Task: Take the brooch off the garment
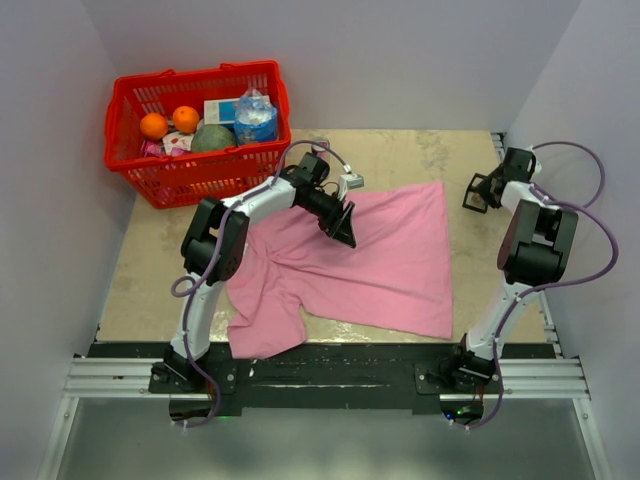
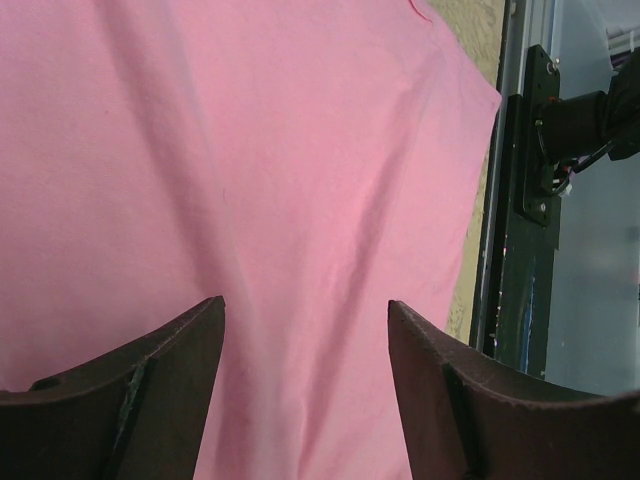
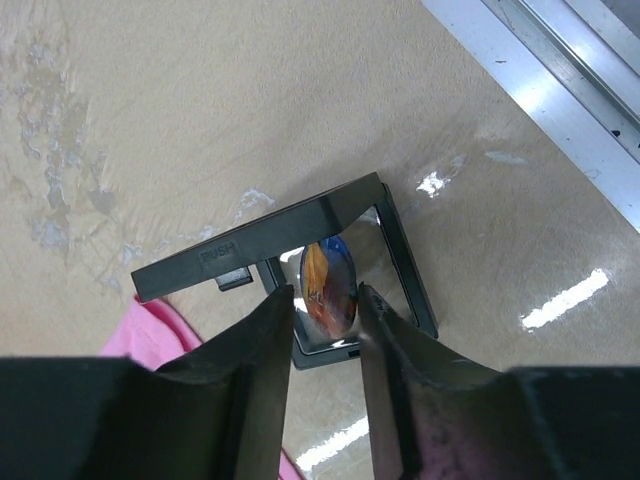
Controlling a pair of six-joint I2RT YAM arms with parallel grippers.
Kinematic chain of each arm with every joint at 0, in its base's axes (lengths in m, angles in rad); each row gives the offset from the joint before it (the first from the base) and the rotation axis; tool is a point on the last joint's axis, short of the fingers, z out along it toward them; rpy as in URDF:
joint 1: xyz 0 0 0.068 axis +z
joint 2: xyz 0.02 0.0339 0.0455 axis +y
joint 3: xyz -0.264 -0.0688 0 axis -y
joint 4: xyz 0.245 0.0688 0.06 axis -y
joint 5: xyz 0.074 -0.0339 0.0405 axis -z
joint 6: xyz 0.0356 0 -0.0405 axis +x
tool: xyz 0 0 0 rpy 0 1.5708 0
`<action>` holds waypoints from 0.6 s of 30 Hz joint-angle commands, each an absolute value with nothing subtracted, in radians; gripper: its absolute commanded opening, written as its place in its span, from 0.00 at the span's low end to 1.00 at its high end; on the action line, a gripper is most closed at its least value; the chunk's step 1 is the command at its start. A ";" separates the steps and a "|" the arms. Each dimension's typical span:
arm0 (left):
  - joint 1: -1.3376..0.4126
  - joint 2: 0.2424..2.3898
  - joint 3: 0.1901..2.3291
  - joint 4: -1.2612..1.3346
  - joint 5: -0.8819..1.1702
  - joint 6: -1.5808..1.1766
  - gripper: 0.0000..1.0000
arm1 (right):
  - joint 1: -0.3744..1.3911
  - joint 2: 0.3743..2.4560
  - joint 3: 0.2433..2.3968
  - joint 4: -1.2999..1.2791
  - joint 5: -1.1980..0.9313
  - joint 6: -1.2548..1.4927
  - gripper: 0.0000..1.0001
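I am releasing the brooch, a small glossy disc with orange and blue on its face, from between the right fingers inside the hard black open-frame cube, apparently to seat it there. The garment, a soft, wrinkled pink shirt, lies left of the cube on the beige surface. My left fingers hover spread above the cloth, gripping nothing.
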State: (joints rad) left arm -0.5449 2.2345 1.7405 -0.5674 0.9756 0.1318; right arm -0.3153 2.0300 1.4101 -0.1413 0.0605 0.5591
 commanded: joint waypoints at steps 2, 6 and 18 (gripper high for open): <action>-0.549 2.194 1.741 -0.545 1.006 0.109 0.71 | -0.327 2.007 1.447 -0.143 0.098 0.549 0.43; -0.551 2.200 1.746 -0.522 1.026 0.080 0.71 | -0.327 1.991 1.433 -0.158 0.113 0.543 0.46; -0.549 2.200 1.755 -0.531 1.029 0.098 0.70 | -0.328 1.928 1.437 -0.225 0.138 0.465 0.54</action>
